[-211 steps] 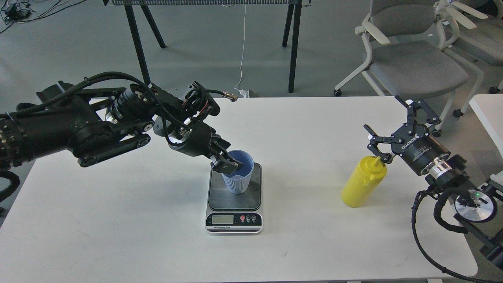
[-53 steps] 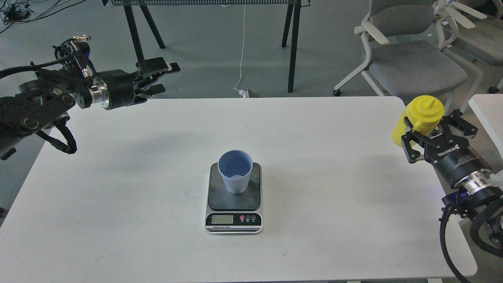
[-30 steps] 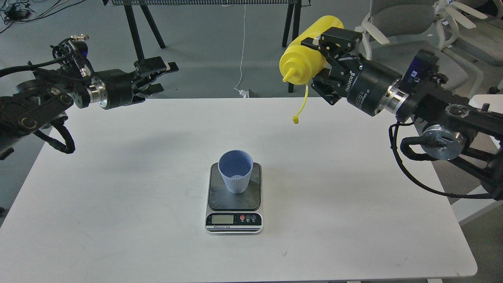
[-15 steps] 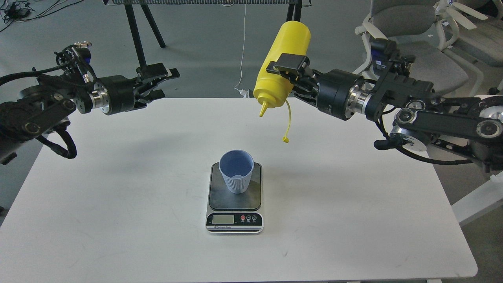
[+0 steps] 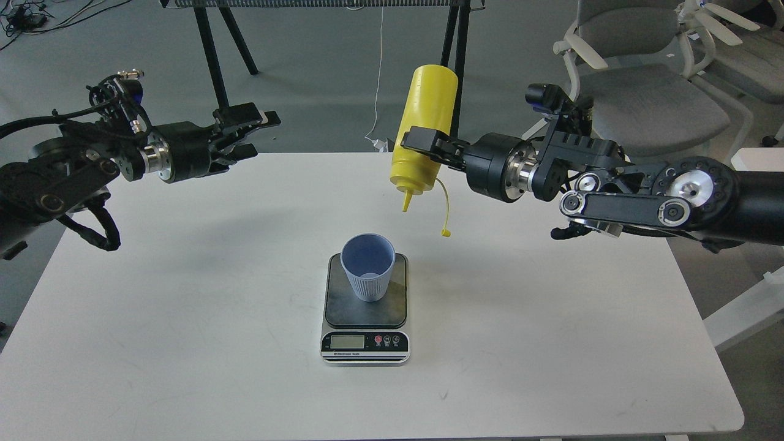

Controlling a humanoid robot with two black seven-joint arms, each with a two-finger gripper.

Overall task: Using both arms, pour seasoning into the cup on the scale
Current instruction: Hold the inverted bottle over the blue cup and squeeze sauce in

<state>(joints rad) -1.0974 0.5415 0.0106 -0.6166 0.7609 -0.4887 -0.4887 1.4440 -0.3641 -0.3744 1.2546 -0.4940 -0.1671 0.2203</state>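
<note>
The light-blue ribbed cup [image 5: 367,266] stands upright on the dark platform of the kitchen scale [image 5: 365,306] in the middle of the white table. My right gripper [image 5: 425,142] is shut on the yellow seasoning bottle [image 5: 424,133] and holds it upside down in the air. Its nozzle points down, above and a little to the right of the cup, and its tethered cap [image 5: 446,232] dangles beside it. My left gripper [image 5: 248,125] is open and empty, raised over the table's far left edge.
The white table [image 5: 551,343] carries only the scale. Black frame legs [image 5: 214,67] stand behind the table. Grey office chairs [image 5: 643,92] stand at the back right. Another white table edge [image 5: 759,159] shows at the right.
My right gripper has brought the bottle up and closer to the cup, turning it nearly straight upside down. The left arm has moved up and away from the cup.
</note>
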